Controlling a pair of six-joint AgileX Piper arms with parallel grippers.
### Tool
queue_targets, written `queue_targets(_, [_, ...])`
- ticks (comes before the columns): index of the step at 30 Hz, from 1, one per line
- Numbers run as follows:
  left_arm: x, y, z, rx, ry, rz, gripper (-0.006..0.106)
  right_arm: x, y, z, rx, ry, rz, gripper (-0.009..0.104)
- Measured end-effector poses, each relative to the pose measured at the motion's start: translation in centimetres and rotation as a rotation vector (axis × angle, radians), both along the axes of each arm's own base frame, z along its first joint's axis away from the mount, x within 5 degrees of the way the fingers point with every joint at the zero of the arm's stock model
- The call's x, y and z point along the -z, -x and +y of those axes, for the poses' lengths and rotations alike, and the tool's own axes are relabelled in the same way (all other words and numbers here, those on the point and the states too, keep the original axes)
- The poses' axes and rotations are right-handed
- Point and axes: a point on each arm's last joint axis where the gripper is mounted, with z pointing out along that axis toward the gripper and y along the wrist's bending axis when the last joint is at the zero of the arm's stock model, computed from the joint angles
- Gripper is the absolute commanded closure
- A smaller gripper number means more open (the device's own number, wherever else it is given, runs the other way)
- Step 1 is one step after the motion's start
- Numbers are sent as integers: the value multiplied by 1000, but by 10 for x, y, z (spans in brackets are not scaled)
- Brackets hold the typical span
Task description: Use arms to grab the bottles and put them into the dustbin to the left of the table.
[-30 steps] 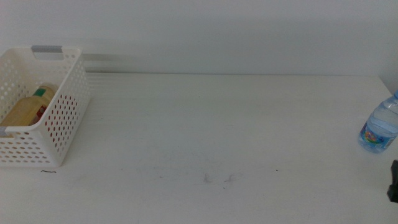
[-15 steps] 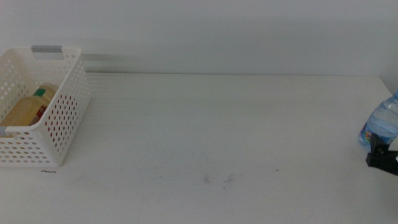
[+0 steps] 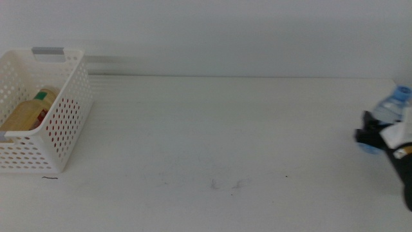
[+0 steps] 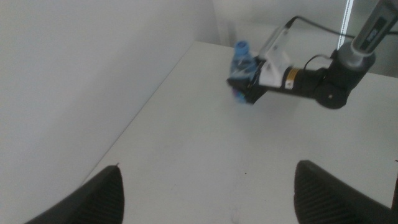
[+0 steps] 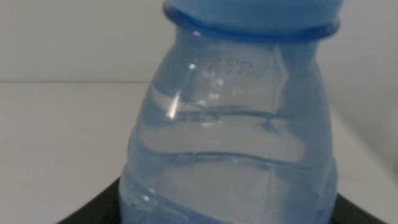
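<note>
The small clear water bottle (image 3: 388, 114) with a blue cap stands at the table's far right edge. My right gripper (image 3: 368, 134) has come in from the right and is around its lower body. The bottle (image 5: 230, 143) fills the right wrist view. The left wrist view shows the bottle (image 4: 241, 65) and the right gripper (image 4: 252, 93) from afar. My left gripper (image 4: 209, 168) is open and empty, out of the middle view. The yellow tea bottle (image 3: 29, 115) lies in the white dustbin (image 3: 64, 122) at the left. The red can is not visible.
The white table (image 3: 212, 129) has small dark scuff marks (image 3: 225, 185) near the front middle. A white wall runs along the back edge. The right arm (image 4: 323, 81) and its cable stretch over the table's right end.
My right gripper has moved up from the bottom right corner and to the left, and now reaches the water bottle. The dustbin and tea bottle have not moved.
</note>
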Motion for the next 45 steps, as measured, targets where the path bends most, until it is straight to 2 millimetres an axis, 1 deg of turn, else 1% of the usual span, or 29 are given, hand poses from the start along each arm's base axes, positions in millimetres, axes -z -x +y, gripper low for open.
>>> queue_targets(2, [0,0,0,0,0,0,7,-2,-5,26,-62,9,-2,98])
queue_targets(5, [0,0,0,-1,-1,-1,7,-9,-19,79,-208,21,4,98])
queue_targets(8, [0,0,0,-2,-3,-1,7,-23,-43,139,-371,7,-21,98])
queue_targets(10, [0,0,0,-3,-4,-2,7,-30,-59,174,-453,-1,-35,98])
queue_targets(13, [0,0,0,-3,-4,-2,7,-29,-78,214,-523,-8,-37,98])
queue_targets(16, [0,0,0,-3,-4,-2,7,-15,-90,243,-568,-7,-6,95])
queue_targets(17, [0,0,0,-3,-4,-2,7,-9,-93,250,-579,-7,-7,92])
queue_targets(18, [0,0,0,-3,-4,-2,7,-8,-96,255,-584,-11,-20,86])
queue_targets(19, [0,0,0,-3,-4,-2,7,-7,-96,260,-592,-12,-23,76])
queue_targets(20, [0,0,0,-3,-4,-2,7,-6,-97,263,-597,-13,-25,66])
queue_targets(21, [0,0,0,-3,-4,-2,7,-6,-97,264,-599,-12,-18,50])
queue_targets(23, [0,0,0,-3,-4,-2,7,-6,-97,266,-600,-12,12,15])
queue_targets(24, [0,0,0,-3,-4,-2,7,-7,-96,266,-600,-14,41,2])
queue_targets(27, [0,0,0,-3,-4,-2,7,-9,-88,263,-594,-8,239,4])
queue_targets(29, [0,0,0,-3,-4,-2,7,-25,-77,257,-576,-24,361,4])
queue_targets(33, [0,0,0,-3,-4,-2,7,-88,-43,239,-565,-48,459,4])
queue_targets(35, [0,0,0,-3,-4,-2,7,-129,-18,227,-565,-68,492,6])
queue_targets(36, [0,0,0,-3,-4,-2,7,-145,-7,221,-565,-74,521,6])
queue_targets(37, [0,0,0,-3,-4,-2,7,-167,7,214,-569,-81,526,7])
queue_targets(39, [0,0,0,-3,-4,-2,7,-207,32,200,-583,-93,499,8])
queue_targets(40, [0,0,0,-3,-4,-2,7,-225,44,194,-589,-96,475,8])
queue_targets(41, [0,0,0,-3,-4,-2,7,-240,54,187,-595,-94,445,9])
queue_targets(43, [0,0,0,-3,-4,-2,7,-259,68,179,-601,-90,394,10])
queue_targets(45, [0,0,0,-3,-4,-2,7,-269,76,174,-604,-87,368,10])
